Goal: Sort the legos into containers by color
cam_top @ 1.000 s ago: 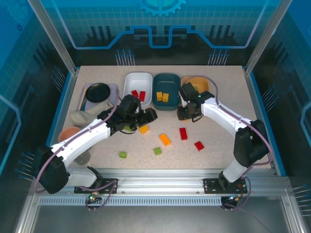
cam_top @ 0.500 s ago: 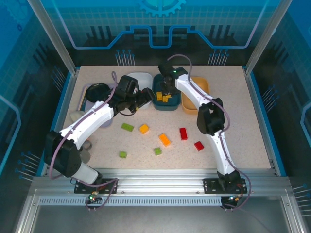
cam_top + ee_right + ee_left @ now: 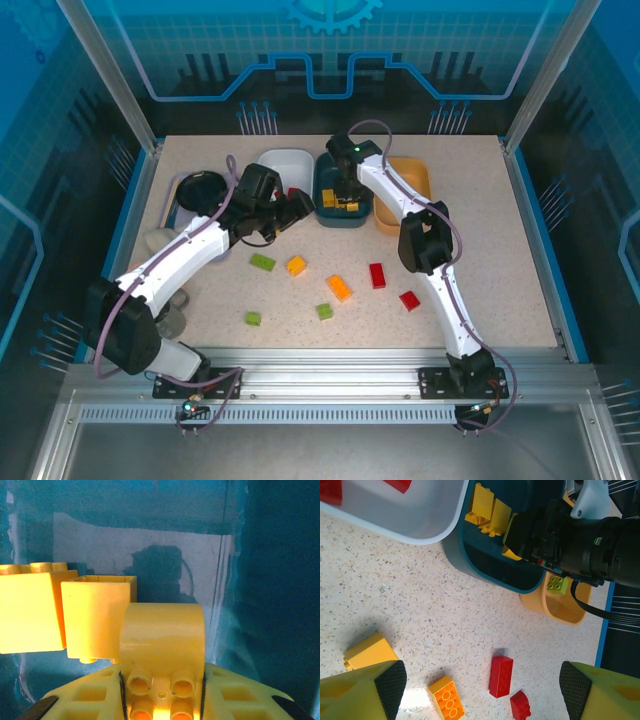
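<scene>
My right gripper (image 3: 162, 700) is shut on a yellow lego (image 3: 162, 645) low inside the dark teal container (image 3: 270, 580), next to two yellow legos (image 3: 97, 620) lying there. From above, the right gripper (image 3: 347, 200) is in the teal container (image 3: 327, 215), between the white container (image 3: 280, 165) and the orange-yellow container (image 3: 415, 175). My left gripper (image 3: 480, 690) hangs open above the table, near the white container (image 3: 420, 515), which holds red legos (image 3: 400, 484). A green lego (image 3: 557, 583) lies in the orange-yellow container (image 3: 560, 612). Loose legos lie mid-table: green (image 3: 262, 262), yellow (image 3: 296, 265), orange (image 3: 339, 288), red (image 3: 377, 275).
A black round dish (image 3: 200, 190) on a lavender tray and a crumpled cloth (image 3: 165, 240) sit at the far left. More loose legos lie nearer the front: two green (image 3: 253, 319) (image 3: 324, 312) and one red (image 3: 409, 300). The cage posts frame the table.
The right arm moved left from near the orange-yellow container and lowered its yellow lego into the teal container. The left gripper moved back off the green lego toward the white container.
</scene>
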Robot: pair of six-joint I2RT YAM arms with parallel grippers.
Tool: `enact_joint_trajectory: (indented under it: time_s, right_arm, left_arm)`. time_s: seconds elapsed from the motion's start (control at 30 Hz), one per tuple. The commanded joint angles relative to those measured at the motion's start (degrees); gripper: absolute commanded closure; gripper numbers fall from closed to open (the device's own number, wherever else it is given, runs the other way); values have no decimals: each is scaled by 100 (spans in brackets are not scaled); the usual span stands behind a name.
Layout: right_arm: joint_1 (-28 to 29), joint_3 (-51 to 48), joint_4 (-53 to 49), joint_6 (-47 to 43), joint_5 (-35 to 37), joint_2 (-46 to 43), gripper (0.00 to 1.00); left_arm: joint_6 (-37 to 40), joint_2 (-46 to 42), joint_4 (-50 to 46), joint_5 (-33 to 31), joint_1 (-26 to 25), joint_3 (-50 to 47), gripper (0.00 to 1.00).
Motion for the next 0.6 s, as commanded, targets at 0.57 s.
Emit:
enact_joint_trajectory:
  time_s: [0.57]
  right_arm:
    - [1145,-2262,2018,-1968,-1292,-2467,38]
  left_arm:
    - [-455,-1817,-2335,-1691,39,-862,16]
